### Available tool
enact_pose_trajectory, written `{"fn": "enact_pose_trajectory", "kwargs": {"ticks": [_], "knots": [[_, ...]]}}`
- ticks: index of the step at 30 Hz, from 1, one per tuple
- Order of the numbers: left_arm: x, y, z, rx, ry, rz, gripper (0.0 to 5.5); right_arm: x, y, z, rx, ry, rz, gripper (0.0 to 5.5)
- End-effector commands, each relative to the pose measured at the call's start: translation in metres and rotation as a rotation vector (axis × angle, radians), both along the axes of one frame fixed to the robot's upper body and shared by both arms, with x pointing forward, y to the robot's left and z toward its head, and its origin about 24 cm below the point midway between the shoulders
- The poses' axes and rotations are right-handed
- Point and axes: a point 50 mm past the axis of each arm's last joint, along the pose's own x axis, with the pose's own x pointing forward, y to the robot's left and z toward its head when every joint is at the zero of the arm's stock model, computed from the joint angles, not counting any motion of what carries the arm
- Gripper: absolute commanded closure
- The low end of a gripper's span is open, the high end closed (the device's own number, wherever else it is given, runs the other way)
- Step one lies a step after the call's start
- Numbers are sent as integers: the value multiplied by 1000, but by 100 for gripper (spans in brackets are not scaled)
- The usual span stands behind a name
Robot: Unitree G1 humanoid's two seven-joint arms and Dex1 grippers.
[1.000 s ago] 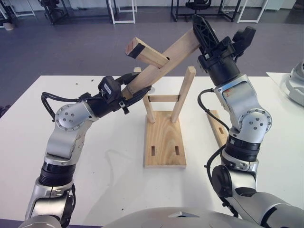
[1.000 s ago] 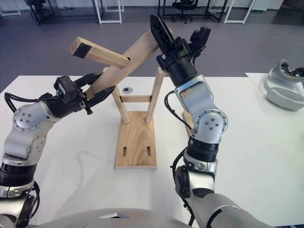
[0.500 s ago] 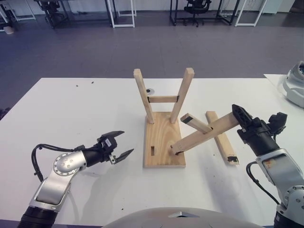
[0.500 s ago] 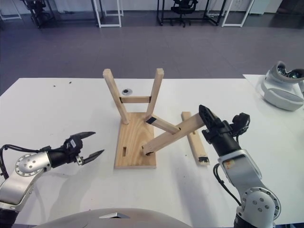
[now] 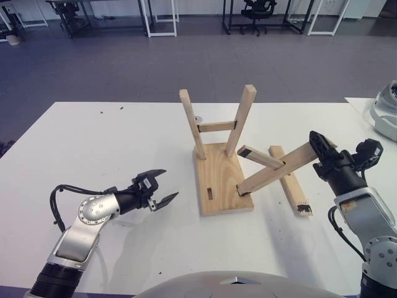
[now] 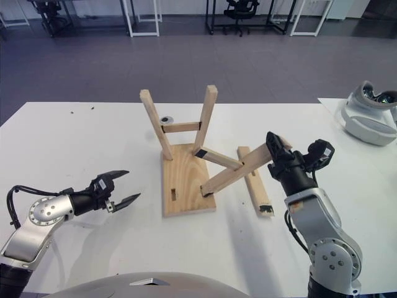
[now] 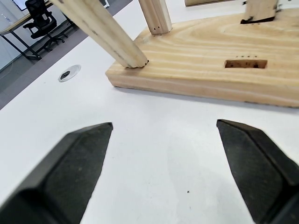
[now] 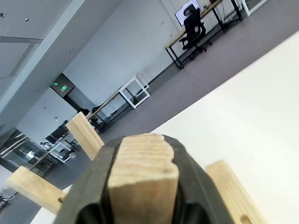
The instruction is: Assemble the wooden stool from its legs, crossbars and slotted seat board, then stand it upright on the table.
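Stool [image 5: 218, 162], where is it?

Mid-table [image 5: 93, 130], upside down and half built. The board [image 7: 201, 44] lies flat, two legs [image 5: 192, 124] stand up from its far end, and a crossbar [image 5: 217, 126] joins them.

And your left claw?

My left claw [image 5: 167, 184] hovers low over the table, just left of the board. Its fingers [image 7: 77, 163] are spread wide with nothing between them, tips toward the board's edge. A free slot [image 5: 209, 193] shows in the board's near left part.

Right of that?

A third leg [image 5: 273, 171] leans with its lower end on the board's near right corner. Whether it sits in a slot I cannot tell. A stub [image 5: 260, 158] sticks out of it toward the standing legs. My right claw [image 5: 324, 154] is clamped on its raised upper end, above the table right of the board.

Anything further right?

A fourth leg [image 5: 293, 186] lies flat on the table just right of the board, passing beneath the leaning one.
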Motion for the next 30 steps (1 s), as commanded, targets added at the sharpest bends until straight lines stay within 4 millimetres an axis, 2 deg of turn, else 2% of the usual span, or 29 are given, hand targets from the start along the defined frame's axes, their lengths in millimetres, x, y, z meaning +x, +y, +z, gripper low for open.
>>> {"fn": "enact_pose_trajectory", "kwargs": {"ticks": [1, 4, 9, 12, 16, 21, 24, 26, 30], "knots": [[2, -1, 6, 1, -19, 7, 141, 6, 14, 8, -195, -39, 55, 446], [3, -2, 6, -2, -22, 3, 141, 7, 28, -2, -364, -1, 150, 447], [6, -6, 8, -5, -34, -12, 141, 5, 31, -50, -549, 256, 240, 443], [6, -9, 8, -7, -34, -23, 141, 2, 34, -62, -599, 327, 272, 441], [5, -16, 11, -13, -40, -43, 141, 2, 33, -66, -652, 340, 262, 441], [3, -23, 14, -32, -51, -40, 141, -1, 29, -60, -639, 216, 170, 438], [3, -23, 15, -31, -51, -39, 141, -7, 29, -73, -625, 261, 204, 437], [3, -24, 16, -30, -49, -39, 141, -7, 30, -74, -641, 263, 226, 437], [5, -21, 15, -22, -57, -23, 141, 9, 35, -41, -601, 83, 241, 437]]}}
